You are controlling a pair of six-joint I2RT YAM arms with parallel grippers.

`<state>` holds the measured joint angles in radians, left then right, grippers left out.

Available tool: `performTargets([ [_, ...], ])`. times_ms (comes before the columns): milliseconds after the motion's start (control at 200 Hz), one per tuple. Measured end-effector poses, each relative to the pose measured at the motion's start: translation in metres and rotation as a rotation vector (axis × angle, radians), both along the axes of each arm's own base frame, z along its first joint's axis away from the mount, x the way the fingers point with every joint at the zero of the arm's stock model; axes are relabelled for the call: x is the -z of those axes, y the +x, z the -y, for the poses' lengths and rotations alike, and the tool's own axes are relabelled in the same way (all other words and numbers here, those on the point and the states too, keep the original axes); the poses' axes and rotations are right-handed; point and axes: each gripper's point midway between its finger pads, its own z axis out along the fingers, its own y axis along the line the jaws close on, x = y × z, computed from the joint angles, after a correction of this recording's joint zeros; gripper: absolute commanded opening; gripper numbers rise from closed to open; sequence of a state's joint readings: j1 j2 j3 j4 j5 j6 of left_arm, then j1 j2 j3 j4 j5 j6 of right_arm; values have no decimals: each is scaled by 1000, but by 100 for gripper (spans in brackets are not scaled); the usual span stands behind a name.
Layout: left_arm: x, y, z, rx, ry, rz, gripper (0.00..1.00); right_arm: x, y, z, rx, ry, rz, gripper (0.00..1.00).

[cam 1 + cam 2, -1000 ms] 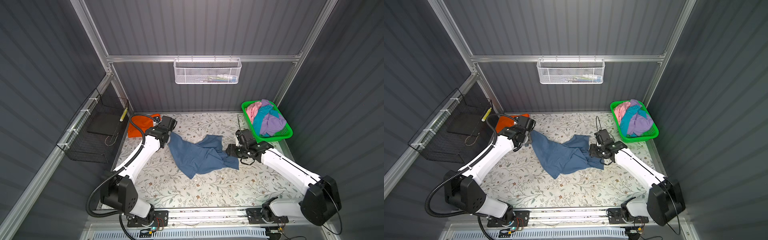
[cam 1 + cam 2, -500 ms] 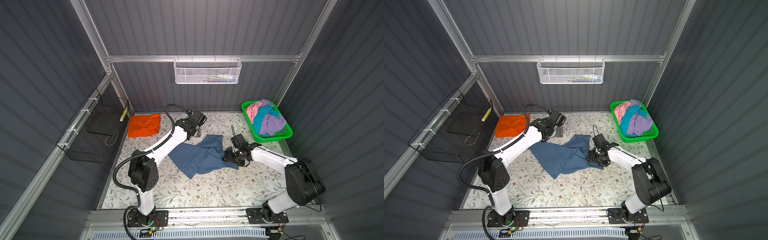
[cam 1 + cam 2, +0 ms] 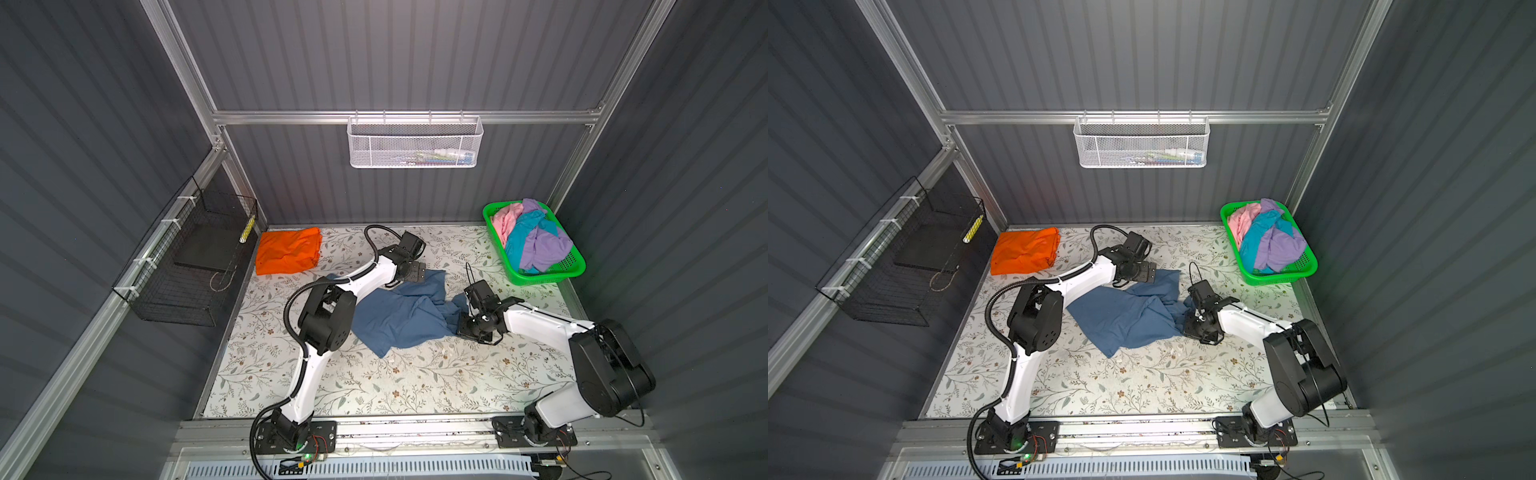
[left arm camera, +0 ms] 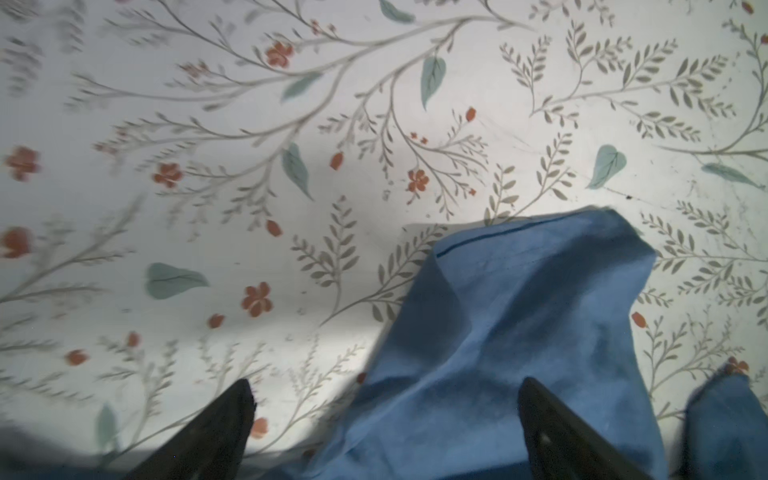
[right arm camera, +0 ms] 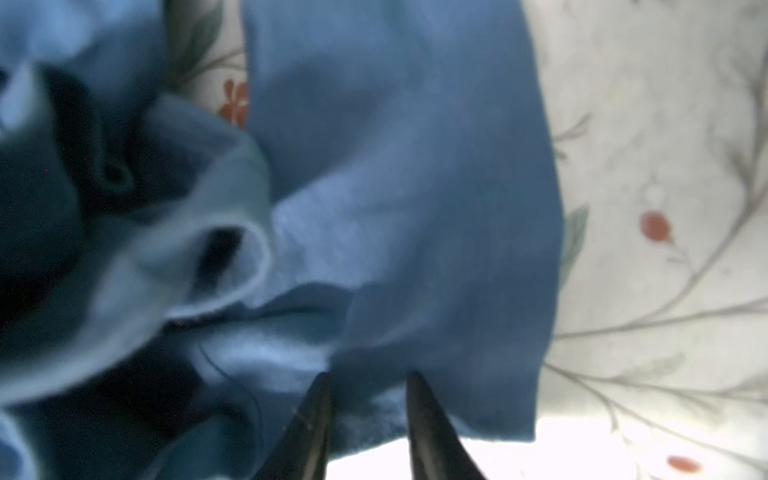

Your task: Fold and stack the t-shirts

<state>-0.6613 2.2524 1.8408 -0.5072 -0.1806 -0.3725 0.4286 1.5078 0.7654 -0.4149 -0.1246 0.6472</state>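
Floral-print tabletop (image 3: pixel 415 382) beneath rumpled, creased blue t-shirt (image 3: pixel 399 320)

The dusty blue cloth t-shirt (image 3: pixel 399 320) lies on the floral-printed flat tabletop (image 3: pixel 415 382) between the two pincers. The left pincer (image 3: pixel 415 274) stands over its far edge. The right pincer (image 3: pixel 460 328) is at its right edge, with a fold of cloth between its jaws. Left of the left pincer, apart from that shirt, lies the bright orange folded cloth t-shirt (image 3: pixel 289 251). Behind and right of the right pincer stands the green plastic lattice basket (image 3: pixel 540 278). The pink cloth t-shirt (image 3: pixel 505 218), turquoise cloth t-shirt (image 3: pixel 519 237) and lilac cloth t-shirt (image 3: pixel 540 245) are heaped in it.
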Motion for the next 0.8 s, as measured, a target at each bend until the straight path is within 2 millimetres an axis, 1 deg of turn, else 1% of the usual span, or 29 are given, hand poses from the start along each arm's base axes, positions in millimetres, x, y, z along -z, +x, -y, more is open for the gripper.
performTargets([
  [115,13,2,5,15,-28,-25,99,-5,-3,2,17,8,10,8],
  [205,19,3,8,24,-51,-35,93,-9,-5,5,31,11,21,3],
  [250,21,5,9,24,-63,-38,85,-11,-6,7,35,8,25,0],
  [310,25,8,9,23,-80,-47,76,-13,-8,10,41,4,28,0],
  [385,30,13,7,8,-106,-56,60,-16,-11,13,46,-3,28,0],
  [470,33,18,5,-2,-129,-59,31,-22,-14,18,54,-11,39,0],
  [525,34,20,5,-9,-147,-65,9,-26,-15,21,61,-16,50,0],
  [555,35,21,4,-7,-152,-68,0,-27,-16,23,65,-18,55,0],
  [605,38,23,4,-4,-161,-73,0,-31,-18,27,73,-25,61,0],
  [686,36,26,5,-10,-180,-76,0,-36,-20,35,92,-40,72,0],
  [801,35,33,-3,-26,-194,-83,0,-46,-24,52,127,-69,94,0],
])
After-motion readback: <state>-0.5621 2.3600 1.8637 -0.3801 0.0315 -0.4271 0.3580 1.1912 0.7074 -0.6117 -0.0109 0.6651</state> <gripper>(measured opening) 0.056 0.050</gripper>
